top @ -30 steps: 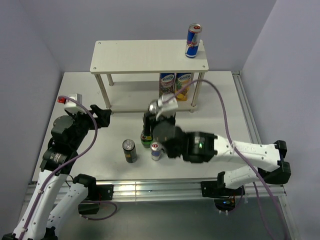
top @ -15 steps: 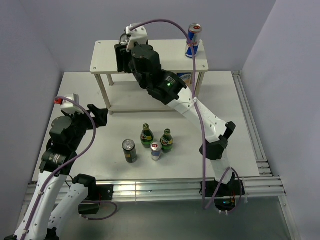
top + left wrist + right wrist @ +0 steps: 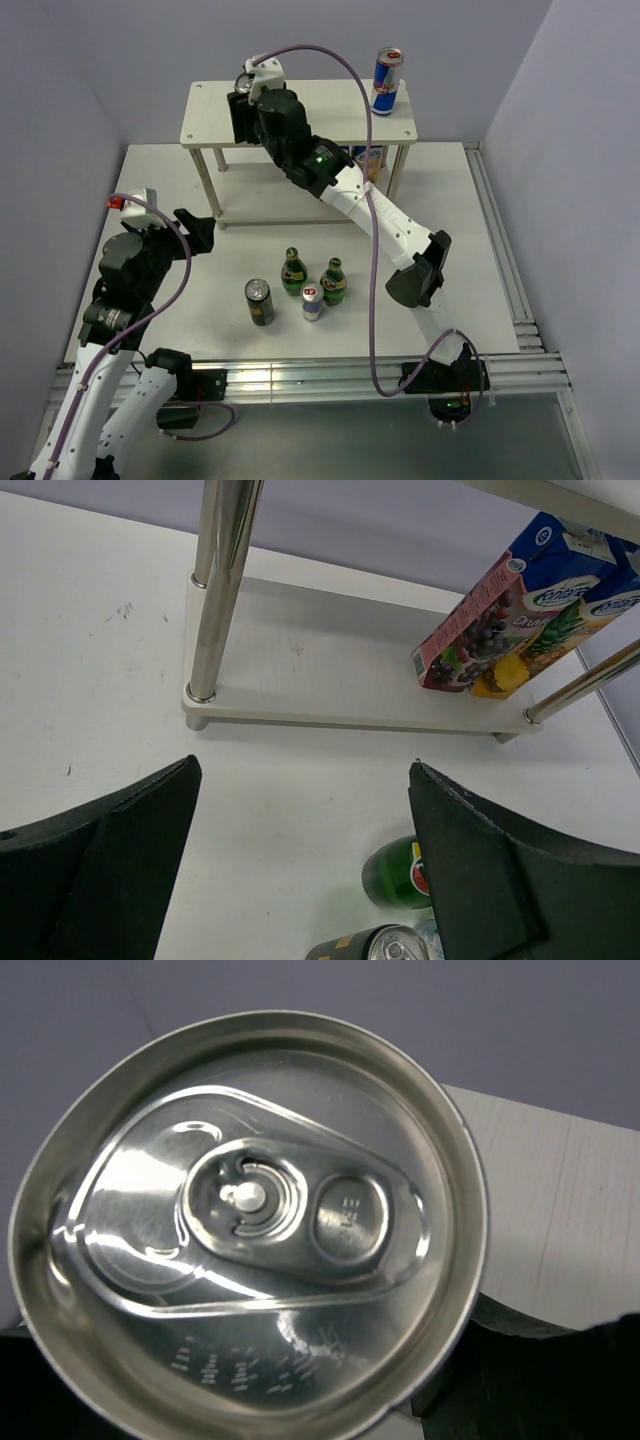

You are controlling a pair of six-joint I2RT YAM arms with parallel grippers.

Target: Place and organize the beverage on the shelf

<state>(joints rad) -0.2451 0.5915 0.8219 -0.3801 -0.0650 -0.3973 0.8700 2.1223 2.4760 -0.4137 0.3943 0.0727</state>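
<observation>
Can (image 3: 250, 1260) clamped in right gripper (image 3: 242, 100), jaws narrow, at left end of shelf (image 3: 310, 112) top. Probably light, stiff, slick, thin-walled; side grip mid-body. Left gripper (image 3: 300, 860) wide, empty, before shelf.

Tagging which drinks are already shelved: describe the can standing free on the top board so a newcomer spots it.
Find the pale wood shelf at the back of the table and follow its top board to the right end. A blue-and-silver can stands upright there. It is the only drink standing free on that board; the other can up there is clamped in the right gripper.
</observation>
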